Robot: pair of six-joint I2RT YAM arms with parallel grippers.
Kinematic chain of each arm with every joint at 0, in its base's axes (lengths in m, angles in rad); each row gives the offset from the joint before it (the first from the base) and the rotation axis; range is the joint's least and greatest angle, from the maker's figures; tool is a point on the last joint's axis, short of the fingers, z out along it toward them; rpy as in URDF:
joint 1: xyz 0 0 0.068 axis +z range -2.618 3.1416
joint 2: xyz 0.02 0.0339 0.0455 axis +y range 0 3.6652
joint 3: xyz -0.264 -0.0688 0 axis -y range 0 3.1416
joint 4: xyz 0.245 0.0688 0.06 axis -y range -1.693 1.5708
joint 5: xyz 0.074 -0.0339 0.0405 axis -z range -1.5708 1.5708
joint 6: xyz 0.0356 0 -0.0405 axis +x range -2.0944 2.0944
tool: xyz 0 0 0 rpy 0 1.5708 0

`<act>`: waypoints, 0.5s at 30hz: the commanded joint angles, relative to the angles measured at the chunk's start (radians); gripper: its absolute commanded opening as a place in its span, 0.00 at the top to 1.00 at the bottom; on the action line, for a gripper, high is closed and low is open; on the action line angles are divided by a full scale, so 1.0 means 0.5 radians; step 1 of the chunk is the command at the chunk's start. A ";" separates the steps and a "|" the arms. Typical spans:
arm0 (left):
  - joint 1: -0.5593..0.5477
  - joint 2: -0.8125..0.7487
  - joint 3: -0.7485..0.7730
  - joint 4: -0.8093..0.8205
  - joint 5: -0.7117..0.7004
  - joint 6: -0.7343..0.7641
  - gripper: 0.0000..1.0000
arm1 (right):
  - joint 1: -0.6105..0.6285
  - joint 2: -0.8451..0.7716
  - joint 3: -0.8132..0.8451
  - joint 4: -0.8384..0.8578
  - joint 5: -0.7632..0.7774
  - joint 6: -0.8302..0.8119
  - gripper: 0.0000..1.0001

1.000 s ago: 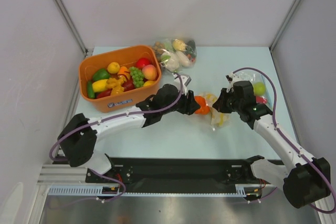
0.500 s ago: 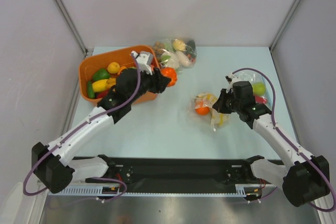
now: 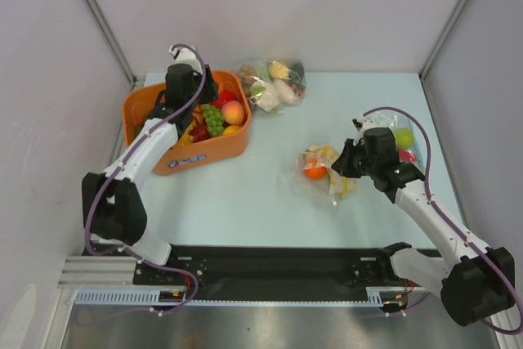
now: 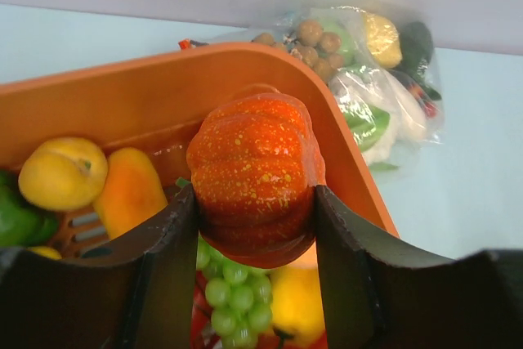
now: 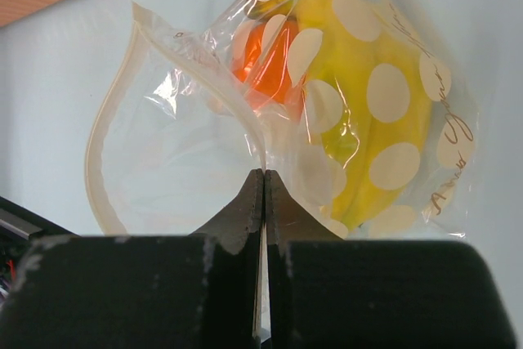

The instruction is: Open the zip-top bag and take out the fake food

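The zip-top bag (image 3: 324, 171) lies on the table right of centre, its mouth gaping open in the right wrist view (image 5: 176, 120). Fake food is inside it: an orange piece (image 5: 265, 63) and a yellow piece (image 5: 368, 112). My right gripper (image 5: 264, 176) is shut on the bag's film, just right of the bag in the top view (image 3: 347, 161). My left gripper (image 4: 253, 195) is shut on an orange pumpkin-like toy (image 4: 255, 169). It holds the toy over the orange basket (image 4: 163, 96) at the back left.
The basket (image 3: 204, 151) holds several toy fruits, among them green grapes (image 3: 212, 118) and a lemon (image 4: 62, 172). A second filled bag (image 3: 274, 83) lies to the right of it. A third bag with a green fruit (image 3: 403, 138) lies by the right arm.
My left arm has swung from the bag at the centre back and left to the basket, carrying the orange toy. The right gripper and the bag have stayed put.
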 commanded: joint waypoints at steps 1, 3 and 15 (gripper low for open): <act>0.008 0.182 0.236 0.046 -0.021 0.125 1.00 | -0.004 -0.058 -0.002 -0.005 0.011 -0.016 1.00; 0.023 0.326 0.335 0.052 -0.018 0.143 1.00 | -0.007 -0.070 0.001 -0.011 0.008 -0.013 1.00; 0.032 0.557 0.486 0.000 -0.076 0.159 0.27 | -0.010 -0.080 -0.008 -0.035 0.017 -0.016 1.00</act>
